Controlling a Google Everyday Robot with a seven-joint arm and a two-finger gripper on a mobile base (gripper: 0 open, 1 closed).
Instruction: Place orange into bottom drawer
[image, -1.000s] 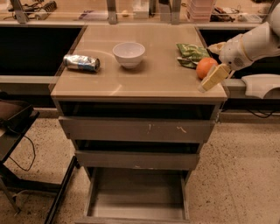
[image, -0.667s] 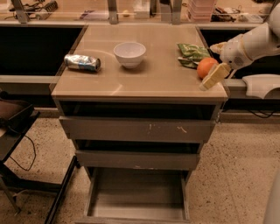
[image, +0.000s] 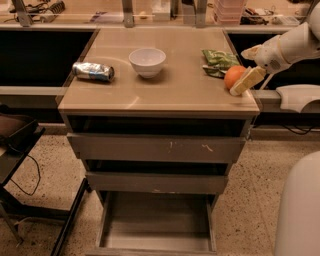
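Where the orange (image: 233, 76) lies: on the cabinet top (image: 165, 95), near its right front corner, just beside the green bag (image: 216, 60).
Gripper (image: 242, 72): held at the right edge of the top on the single arm, set close against the orange's right side; it is still open, not yet clamped on the fruit.
Orange from gripper: on the gripper's left, touching it or nearly so (a round fruit, so no long axis has to be allowed for).
Bottom drawer (image: 156, 235): pulled out at floor level, well below the orange and off to its left, toward the camera.
Upper drawers (image: 155, 148): two fronts are stepped out between the top and the bottom drawer, and would probably have to be cleared on the way down.
Step judged: the grasp is being settled; no lowering has begun.
Left aside: the white bowl (image: 147, 61) and the can (image: 93, 71) lying on its side are well apart from the orange.
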